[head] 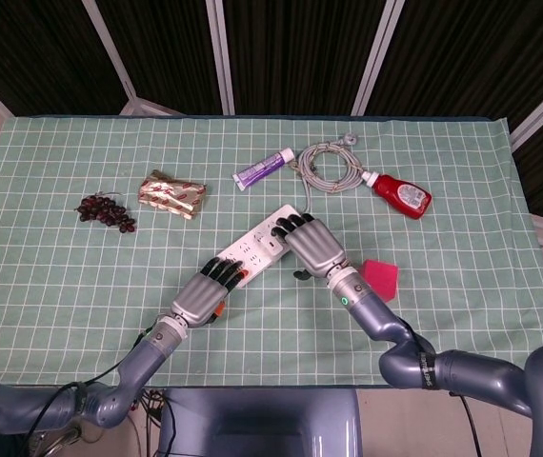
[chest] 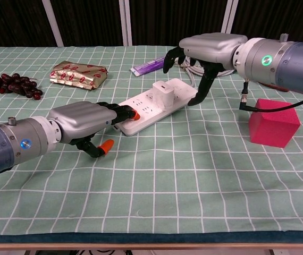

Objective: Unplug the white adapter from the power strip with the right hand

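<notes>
Two hands at the power strip mid-bench, white adapter plugged in, right hand spread apart, hovering above it, left hand fingers and thumb apart, pressing the strip's near end

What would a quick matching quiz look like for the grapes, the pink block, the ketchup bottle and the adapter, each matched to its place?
Things:
1 grapes
2 pink block
3 ketchup bottle
4 adapter

Places:
A plugged into the power strip
B far left of the table
C beside the coiled cable
D near the right forearm

Pairs: 1-B, 2-D, 3-C, 4-A
</notes>
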`<state>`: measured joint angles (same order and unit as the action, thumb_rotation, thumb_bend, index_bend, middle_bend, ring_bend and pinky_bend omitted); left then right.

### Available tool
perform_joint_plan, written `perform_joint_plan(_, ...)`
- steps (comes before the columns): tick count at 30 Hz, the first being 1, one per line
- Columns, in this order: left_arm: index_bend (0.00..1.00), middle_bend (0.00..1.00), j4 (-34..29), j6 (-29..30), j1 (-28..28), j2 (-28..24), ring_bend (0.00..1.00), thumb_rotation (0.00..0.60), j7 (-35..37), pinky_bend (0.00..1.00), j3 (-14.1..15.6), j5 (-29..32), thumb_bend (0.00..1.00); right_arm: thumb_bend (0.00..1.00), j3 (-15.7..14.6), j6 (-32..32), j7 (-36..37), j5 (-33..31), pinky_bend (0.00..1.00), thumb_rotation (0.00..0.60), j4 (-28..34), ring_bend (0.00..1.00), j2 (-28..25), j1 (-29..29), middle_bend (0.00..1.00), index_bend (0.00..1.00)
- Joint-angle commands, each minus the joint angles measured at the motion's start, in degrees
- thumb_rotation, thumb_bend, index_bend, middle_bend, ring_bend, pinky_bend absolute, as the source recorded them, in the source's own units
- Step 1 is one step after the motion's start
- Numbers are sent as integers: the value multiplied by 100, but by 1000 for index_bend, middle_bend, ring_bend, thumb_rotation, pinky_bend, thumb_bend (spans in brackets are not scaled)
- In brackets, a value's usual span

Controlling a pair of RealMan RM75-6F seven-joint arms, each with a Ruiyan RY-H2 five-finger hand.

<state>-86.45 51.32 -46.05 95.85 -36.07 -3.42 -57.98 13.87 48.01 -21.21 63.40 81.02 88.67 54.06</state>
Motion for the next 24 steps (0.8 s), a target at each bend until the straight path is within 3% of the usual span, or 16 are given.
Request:
perform_joint_plan(1,75,20,18,-4,-7,-11,0,600,25,70,13,-14,587,169,-3,-67,180,111,270,600,-198,213,161,80,231,273)
perform_joint_plan(14,74,20,147,-70,-45,-72,0,600,264,69,-1,-68,587,169,105,-161,314,174,272,600,-1183,222,812,428,240,273)
perform_joint_plan(24,75,20,257,-139,-80,-85,0,600,415,70,-9,-119,587,169,76,-313,261,18,272,600,-1575,221,1030,513,240,273)
